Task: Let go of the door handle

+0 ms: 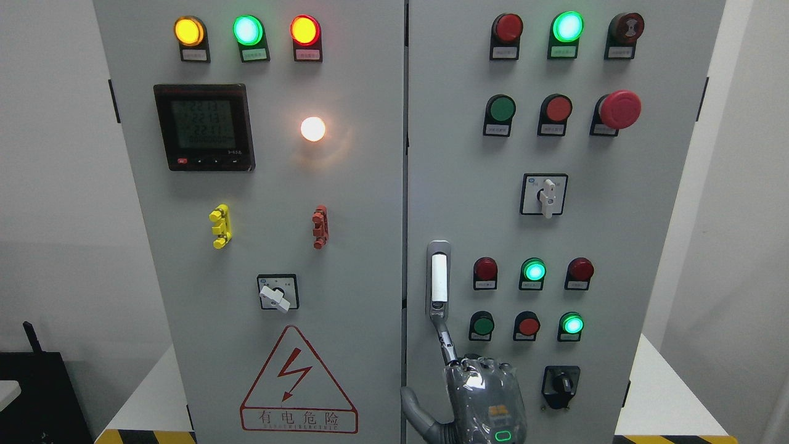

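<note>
— Which step is this?

— The press on the handle's lower end, I'd say. The handle (pixel 438 277) sits flat in its recess on the right door (pixel 647 246), close to the seam (pixel 405 185) between the two doors. The right hand (pixel 487 401) is below the handle, not around it.

— So nothing is gripped?

— Nothing that I can see. The index finger (pixel 445 338) is stretched straight up, and its tip meets the handle's lower end, touching or just hooked under it; I can't tell which. The thumb (pixel 414 408) is splayed out, down and to the left of the handle. The other fingers are hidden behind the back of the hand, so I can't say how they lie. It reads as a pressing hand with one finger in contact.

— And the next move?

— Draw that fingertip down and away from the handle, straight off the door, once the press has released the handle. The buttons (pixel 482 325) just right of the handle's lower end need to be avoided on the way back.

— The other arm?

— Not visible.
</note>
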